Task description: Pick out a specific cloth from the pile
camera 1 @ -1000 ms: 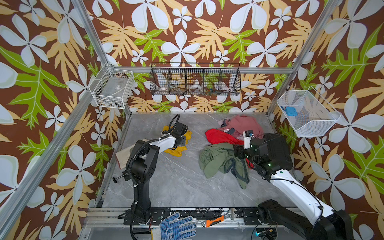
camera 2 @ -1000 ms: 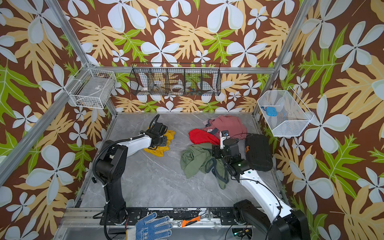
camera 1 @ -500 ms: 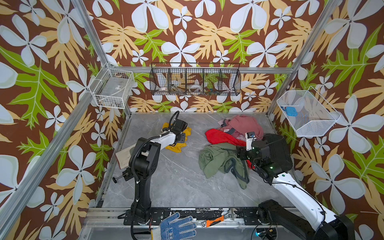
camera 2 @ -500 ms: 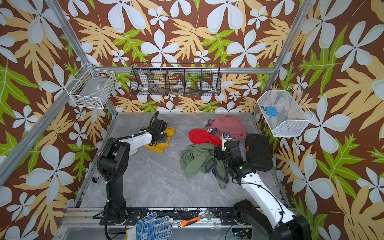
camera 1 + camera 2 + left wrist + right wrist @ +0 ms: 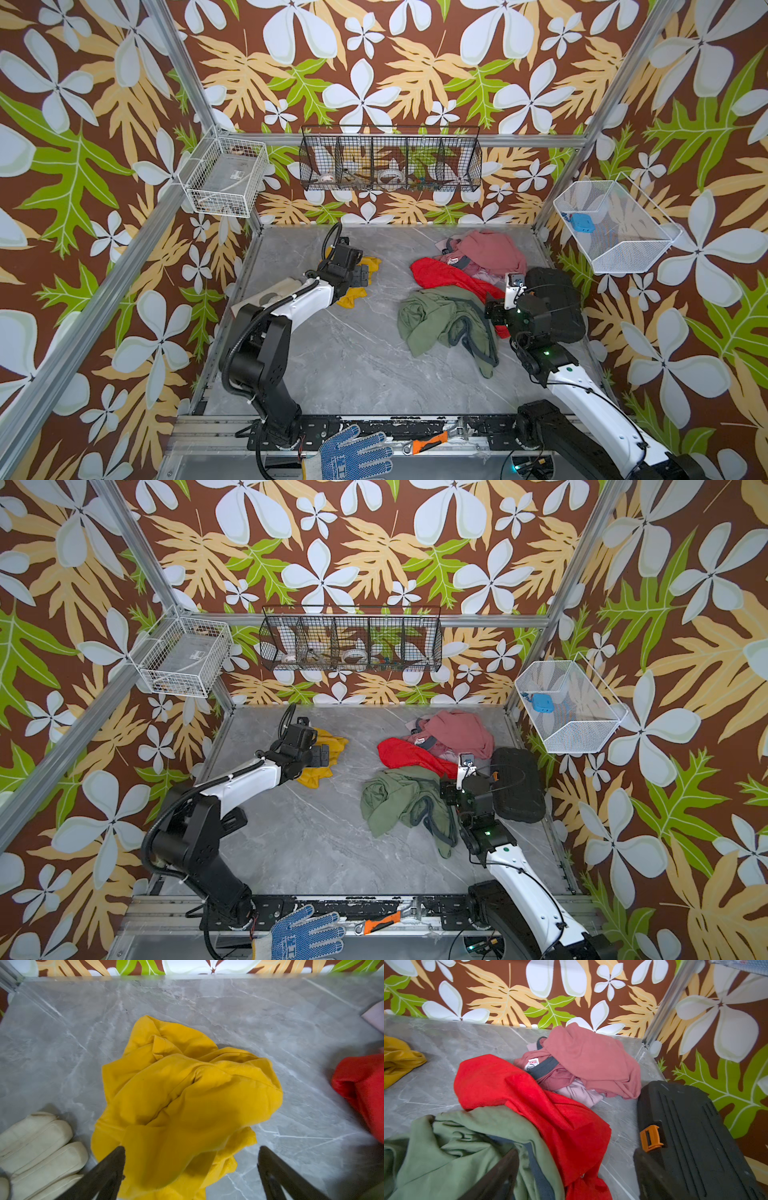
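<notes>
In both top views the yellow cloth (image 5: 368, 264) (image 5: 334, 742) lies alone on the far left of the grey table (image 5: 353, 374), well apart from the pile (image 5: 457, 291) on the right. The left gripper (image 5: 360, 275) hangs right over it. The pile has a red cloth (image 5: 440, 274), a green garment (image 5: 432, 320) on its near side and a pink garment (image 5: 494, 249) at the far side. The right gripper (image 5: 494, 311) is at the right edge of the green garment, just beside a black case (image 5: 557, 303). A blue glove (image 5: 353, 455) lies at the near edge.

In the left wrist view the left gripper's two dark fingers (image 5: 112, 1165) stand wide apart. The crumpled yellow cloth lies below them, and they squeeze nothing. A cream padded thing (image 5: 37, 1147) lies just beside the cloth.

In the right wrist view one dark finger (image 5: 506, 1167) shows over the green garment, far out to one side, so the jaws are wide and hold nothing. The other finger shows against the black case.
</notes>
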`<action>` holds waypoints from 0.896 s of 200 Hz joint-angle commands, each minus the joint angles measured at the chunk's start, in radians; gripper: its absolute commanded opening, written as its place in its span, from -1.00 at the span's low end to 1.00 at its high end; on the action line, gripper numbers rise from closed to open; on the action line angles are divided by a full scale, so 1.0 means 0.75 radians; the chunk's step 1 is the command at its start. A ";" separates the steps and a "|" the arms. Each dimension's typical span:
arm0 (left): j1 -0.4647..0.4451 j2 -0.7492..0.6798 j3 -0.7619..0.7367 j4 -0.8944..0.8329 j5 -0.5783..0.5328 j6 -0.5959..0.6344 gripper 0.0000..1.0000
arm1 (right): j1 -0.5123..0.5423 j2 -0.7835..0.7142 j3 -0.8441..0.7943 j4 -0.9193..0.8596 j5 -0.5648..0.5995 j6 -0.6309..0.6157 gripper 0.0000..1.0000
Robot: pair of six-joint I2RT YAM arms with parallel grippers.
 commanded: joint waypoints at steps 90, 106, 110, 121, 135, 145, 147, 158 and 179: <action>-0.046 -0.733 -0.707 0.532 -0.456 0.070 1.00 | -0.038 0.448 -0.335 1.070 0.135 -0.044 0.67; -0.046 -0.748 -0.741 0.546 -0.510 0.097 1.00 | -0.038 0.529 -0.316 1.115 0.112 -0.088 0.63; -0.046 -0.749 -0.748 0.550 -0.521 0.098 1.00 | -0.039 0.540 -0.310 1.117 0.097 -0.102 0.63; -0.044 -0.747 -0.767 0.565 -0.564 0.098 1.00 | -0.042 0.576 -0.312 1.173 0.096 -0.138 0.63; -0.044 -0.745 -0.804 0.618 -0.617 0.099 1.00 | -0.046 0.625 -0.302 1.201 0.065 -0.165 0.63; -0.043 -0.746 -0.844 0.680 -0.652 0.107 1.00 | -0.048 0.661 -0.296 1.225 0.039 -0.176 0.63; -0.042 -0.747 -0.853 0.696 -0.656 0.112 1.00 | -0.047 0.669 -0.294 1.230 0.035 -0.180 0.63; -0.038 -0.745 -0.907 0.801 -0.687 0.143 1.00 | -0.047 0.709 -0.283 1.254 0.028 -0.186 0.63; -0.004 -0.741 -0.965 0.913 -0.689 0.186 1.00 | -0.107 0.720 -0.279 1.246 -0.051 -0.144 0.62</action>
